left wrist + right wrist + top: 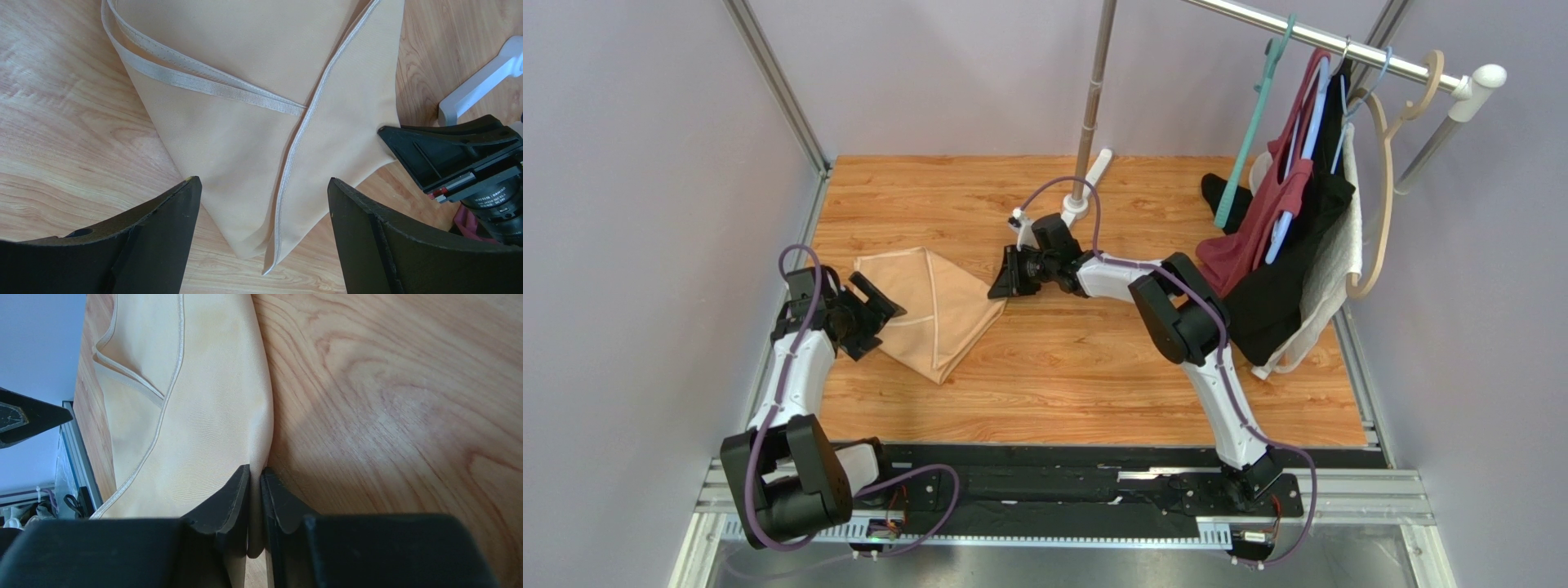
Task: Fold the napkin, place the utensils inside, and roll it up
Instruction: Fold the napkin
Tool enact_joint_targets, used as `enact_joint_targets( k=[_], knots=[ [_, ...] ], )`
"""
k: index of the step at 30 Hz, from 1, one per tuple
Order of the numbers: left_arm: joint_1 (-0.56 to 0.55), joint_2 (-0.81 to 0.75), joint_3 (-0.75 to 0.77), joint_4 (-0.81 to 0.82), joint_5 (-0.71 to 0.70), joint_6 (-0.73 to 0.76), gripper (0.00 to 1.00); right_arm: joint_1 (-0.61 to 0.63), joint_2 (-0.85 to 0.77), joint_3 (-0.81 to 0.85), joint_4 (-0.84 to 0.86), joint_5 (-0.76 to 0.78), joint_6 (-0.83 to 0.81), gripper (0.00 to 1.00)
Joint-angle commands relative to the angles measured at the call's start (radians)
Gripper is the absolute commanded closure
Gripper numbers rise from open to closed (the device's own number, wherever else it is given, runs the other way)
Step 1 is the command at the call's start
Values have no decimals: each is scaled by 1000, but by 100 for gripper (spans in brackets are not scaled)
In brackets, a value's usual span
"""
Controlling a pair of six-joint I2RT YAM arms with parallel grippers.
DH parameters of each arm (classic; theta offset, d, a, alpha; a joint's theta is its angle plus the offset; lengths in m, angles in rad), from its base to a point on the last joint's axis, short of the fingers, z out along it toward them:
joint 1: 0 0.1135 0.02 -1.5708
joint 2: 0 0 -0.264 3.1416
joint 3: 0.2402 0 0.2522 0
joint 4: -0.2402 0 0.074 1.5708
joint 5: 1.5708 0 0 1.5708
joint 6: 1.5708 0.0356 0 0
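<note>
Nearest the bases, at the left of the wooden table [1112, 355], my left gripper [261, 187] sits with its fingers spread wide to either side of the left corner of the napkin [934, 306], gripping nothing. I count one napkin, already folded into a rough triangle with its hemmed edges crossing. Just beyond it, my right gripper [255, 474] has its fingers pressed together on the napkin's folded right edge, pinching the fabric. I judge the folding step is in hand. Next I would carry that pinched edge across and lay it flat without dragging the whole cloth. I cannot pick out a spoon with certainty. Farther back stand one metal pole [1093, 110] and, as far as I can count, three hanging garments [1290, 233].
</note>
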Motion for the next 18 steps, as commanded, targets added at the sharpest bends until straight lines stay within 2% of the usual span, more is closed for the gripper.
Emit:
enact_joint_targets(
  k=[1,5,9,11,14,18],
  knots=[
    [7,-16,35,30,25,3,16,4,-36,-35,-37,37,32,87],
    [5,-42,41,24,29,15,16,3,-72,-78,-46,66,38,100],
    [-16,-75,43,23,22,31,17,3,-125,-150,-52,93,36,100],
    [-82,-93,46,20,-13,40,18,1,-162,-181,-58,104,35,100],
    [-178,-99,47,9,-64,51,18,-3,-240,-270,-64,164,39,100],
    [-206,-105,41,-2,-90,45,18,-3,-358,-408,-70,285,62,100]
  ],
)
